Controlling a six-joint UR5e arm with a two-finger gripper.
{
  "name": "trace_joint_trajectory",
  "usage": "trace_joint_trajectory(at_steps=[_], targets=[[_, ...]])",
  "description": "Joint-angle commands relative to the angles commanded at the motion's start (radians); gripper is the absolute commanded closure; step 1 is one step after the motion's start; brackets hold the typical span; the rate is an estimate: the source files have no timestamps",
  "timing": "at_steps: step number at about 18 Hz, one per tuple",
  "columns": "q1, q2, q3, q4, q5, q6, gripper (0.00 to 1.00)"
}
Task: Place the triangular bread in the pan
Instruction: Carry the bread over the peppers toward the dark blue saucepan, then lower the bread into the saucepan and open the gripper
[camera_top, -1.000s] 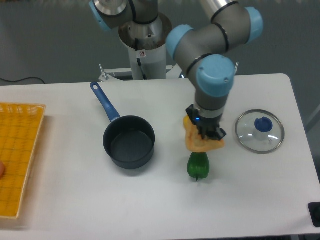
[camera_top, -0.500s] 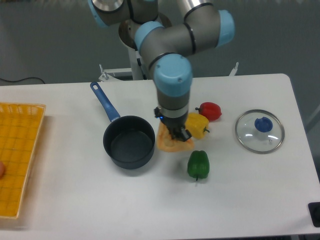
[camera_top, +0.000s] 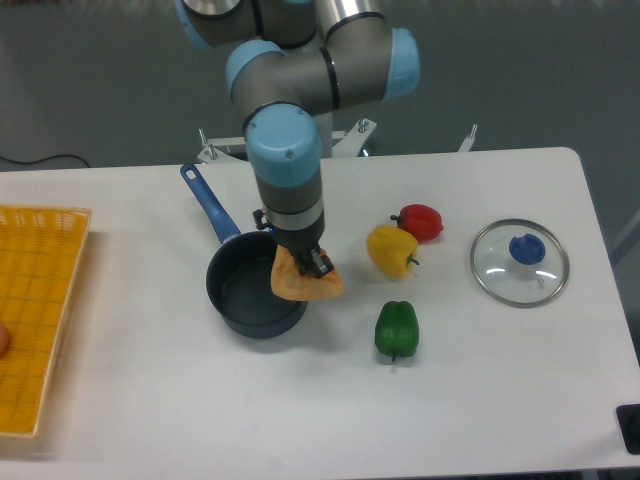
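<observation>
Over the right rim of the pan (camera_top: 258, 285) hangs the gripper (camera_top: 308, 262), pointing straight down from a wrist whose grey and pale-blue joints stack almost vertically above it. Higher up, the arm (camera_top: 320, 75) folds back toward its base at the rear edge of the white desk (camera_top: 300, 400), with the upper links lying roughly level across the top of the view.

Dark fingers (camera_top: 318, 264) are clenched on the triangular bread (camera_top: 302, 282), gripping it near its upper edge. That orange-tan wedge hangs tilted, its left part over the pan's opening and its right corner poking out past the rim toward the peppers. Whether its lower edge touches the rim is hard to judge from this angle; it looks lifted clear.

Dark and round, the pan stands left of centre with its blue handle (camera_top: 208, 203) running up and to the left. A yellow pepper (camera_top: 391, 249) sits to the right of the bread, with a red pepper (camera_top: 420, 221) touching or just behind it, and a green pepper (camera_top: 396, 329) lies nearer the front. A glass lid (camera_top: 519, 262) with a blue knob rests far right, and an orange tray (camera_top: 35, 310) lies at the left edge.
</observation>
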Motion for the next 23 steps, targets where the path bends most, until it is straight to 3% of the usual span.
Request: trace_joint_trajectory(at_steps=[8,13,18,23], targets=[[-0.049,-0.003,-0.077,0.031,0.0,-0.023,1.0],[-0.071,-0.015,-0.08,0.044,0.0,-0.061,1.0],[-0.077,-0.061,-0.094,0.115,0.0,-0.061,1.0],[-0.08,-0.074,-0.094,0.117,0.0,-0.06,0.99]])
